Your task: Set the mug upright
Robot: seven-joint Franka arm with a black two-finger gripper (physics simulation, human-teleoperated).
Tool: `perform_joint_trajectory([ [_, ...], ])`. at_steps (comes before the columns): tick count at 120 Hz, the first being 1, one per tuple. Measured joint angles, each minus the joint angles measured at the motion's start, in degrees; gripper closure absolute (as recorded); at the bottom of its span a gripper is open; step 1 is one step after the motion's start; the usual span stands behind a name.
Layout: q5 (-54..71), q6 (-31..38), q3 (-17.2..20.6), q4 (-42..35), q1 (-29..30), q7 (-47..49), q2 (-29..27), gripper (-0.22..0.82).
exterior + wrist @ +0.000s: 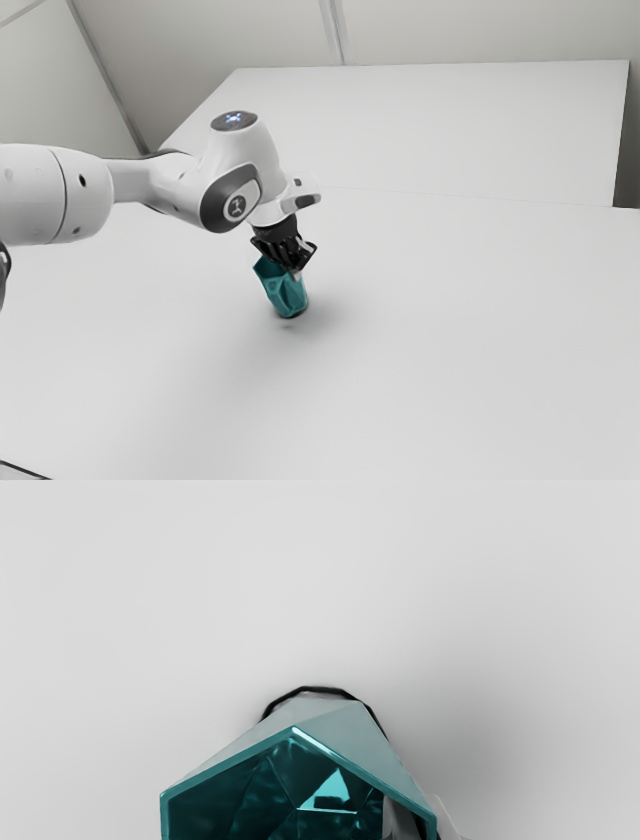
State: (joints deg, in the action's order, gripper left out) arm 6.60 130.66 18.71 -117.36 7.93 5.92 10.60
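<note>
OK, gripper (pixel 293 270) clamped on the mug (pixel 286 296) by its wall. Mug tilted, leaning toward 11 o'clock in exterior view.

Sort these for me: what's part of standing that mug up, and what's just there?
Part of the job:
teal mug, tilted
gripper, its fingers pinching the mug's wall

Just there:
white table
pale wall behind
dark-edged thing in the exterior view's lower left corner
</note>
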Motion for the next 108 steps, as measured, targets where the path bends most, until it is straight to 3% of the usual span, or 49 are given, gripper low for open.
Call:
perform_joint_trajectory([
  [20, 0.46, 0.36, 0.01, -0.03, 0.01, 0.55, -0.20, 0.35],
  [39, 0.63, -0.14, 0.04, -0.25, 0.01, 0.94, -3.58, 0.17],
  [60, -0.88, -6.54, 0.18, 4.17, -0.19, 1.17, -6.60, 0.07],
  [79, -2.10, -18.72, 0.02, 18.73, 0.02, 1.54, -6.06, 0.03],
  [92, -2.40, -25.97, -0.26, 23.86, 0.35, 1.74, -6.31, 0.02],
  [108, -2.60, -33.27, -5.13, 29.95, -4.19, 1.91, -6.05, 0.01],
])
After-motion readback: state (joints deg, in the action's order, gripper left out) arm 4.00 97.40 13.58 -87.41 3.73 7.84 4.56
